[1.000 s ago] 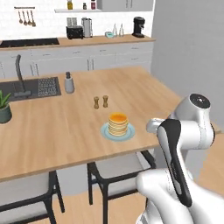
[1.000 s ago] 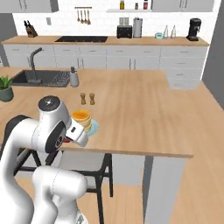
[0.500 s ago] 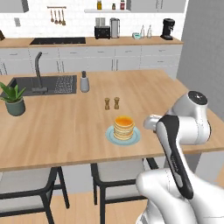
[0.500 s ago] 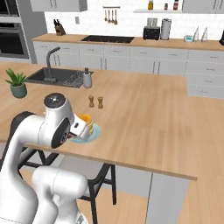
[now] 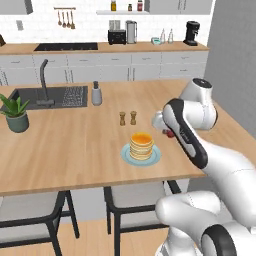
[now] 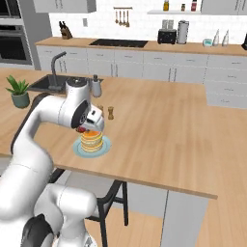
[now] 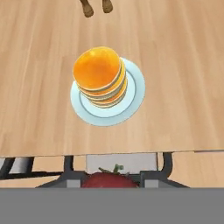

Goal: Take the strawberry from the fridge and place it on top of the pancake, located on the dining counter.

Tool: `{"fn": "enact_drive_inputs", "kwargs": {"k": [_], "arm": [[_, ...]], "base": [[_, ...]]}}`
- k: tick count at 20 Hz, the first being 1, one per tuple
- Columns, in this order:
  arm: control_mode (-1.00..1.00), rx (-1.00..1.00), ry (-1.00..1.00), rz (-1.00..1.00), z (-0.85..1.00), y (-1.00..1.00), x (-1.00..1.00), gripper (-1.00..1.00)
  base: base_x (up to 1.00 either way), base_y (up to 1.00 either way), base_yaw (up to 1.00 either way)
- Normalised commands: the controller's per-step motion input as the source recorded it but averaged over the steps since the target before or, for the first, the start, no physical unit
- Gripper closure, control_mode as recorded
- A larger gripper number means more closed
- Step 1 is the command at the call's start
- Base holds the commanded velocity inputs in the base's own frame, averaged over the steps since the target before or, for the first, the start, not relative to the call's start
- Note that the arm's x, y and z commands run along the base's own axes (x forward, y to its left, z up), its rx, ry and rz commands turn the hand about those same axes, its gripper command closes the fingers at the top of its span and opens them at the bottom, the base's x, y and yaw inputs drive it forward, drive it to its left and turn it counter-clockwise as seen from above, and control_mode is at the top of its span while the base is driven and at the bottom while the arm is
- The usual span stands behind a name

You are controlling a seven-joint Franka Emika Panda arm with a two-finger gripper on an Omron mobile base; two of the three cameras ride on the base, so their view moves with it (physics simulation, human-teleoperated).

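A tiny red strawberry [image 7: 109, 180] sits between my fingertips, with my gripper [image 7: 110, 182] shut on it. The gripper [image 5: 169, 132] hangs over the light-wood dining counter [image 5: 75, 145], just right of the pancake [image 5: 141, 145] and a little above it. That golden stack rests on a pale blue-green plate [image 5: 127, 156] close to the counter's near edge. From the right base view the gripper [image 6: 86, 128] hovers at the stack's [image 6: 91, 140] upper left, the strawberry [image 6: 82, 129] peeking out red. In the hand view the pancake [image 7: 97, 70] lies ahead on its plate [image 7: 135, 94]. The fridge is out of view.
Two small brown shakers [image 5: 127, 118] stand just behind the plate. Farther left are a grey bottle [image 5: 96, 93], the inset sink [image 5: 60, 96] with its tap, and a potted plant [image 5: 17, 112]. Dark-framed chairs [image 5: 135, 200] are tucked under the near edge.
The base has driven, so both base views shifted and the sink and plant came further into view. My gripper still holds the strawberry and stands slightly closer to the pancake.
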Motion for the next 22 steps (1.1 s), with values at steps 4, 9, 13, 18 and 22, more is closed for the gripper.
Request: {"fn": "enact_drive_inputs", "kwargs": {"k": [4,9,13,18,22], "arm": [[-1.0,-0.11,0.23,0.04,-0.09,0.39,0.58,1.0],[-1.0,-0.03,0.21,0.02,-0.28,0.25,0.66,1.0],[-1.0,0.0,0.15,0.01,-0.45,0.0,0.69,1.0],[-1.0,0.0,0.15,0.0,-0.48,0.0,0.61,1.0],[-1.0,0.0,0.17,0.0,-0.32,0.0,0.52,1.0]], "base": [[0.0,0.0,0.0],[0.0,0.0,0.0],[0.0,0.0,0.0],[0.0,0.0,0.0],[0.0,0.0,0.0]]}}
